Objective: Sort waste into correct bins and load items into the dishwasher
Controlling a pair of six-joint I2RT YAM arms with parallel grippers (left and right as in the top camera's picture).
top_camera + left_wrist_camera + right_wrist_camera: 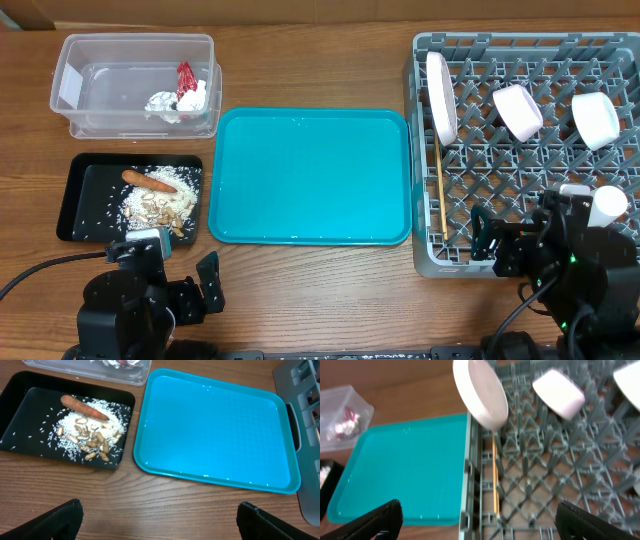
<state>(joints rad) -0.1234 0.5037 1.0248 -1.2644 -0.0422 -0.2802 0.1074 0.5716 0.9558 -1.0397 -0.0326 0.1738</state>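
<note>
Waste is sorted by kind: tissue [165,103] and red wrapper [185,78] in the clear tub [75,60], food scraps [87,435] and carrot stick [82,406] in the black tray [15,405]. Plate [440,95] stands on edge between the dish rack [500,45] pegs, presumably to drain; bowls [517,110], cup [608,205] and chopsticks [440,195] are racked. Left gripper [159,512] and right gripper [479,510] hang released, empty. Task judged complete.

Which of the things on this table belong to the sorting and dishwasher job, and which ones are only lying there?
Part of the job: tissue and red wrapper in the clear tub; food scraps and carrot stick in the black tray; plate, bowls, cup and chopsticks in the dish rack.

Only lying there: the teal serving tray.
</note>
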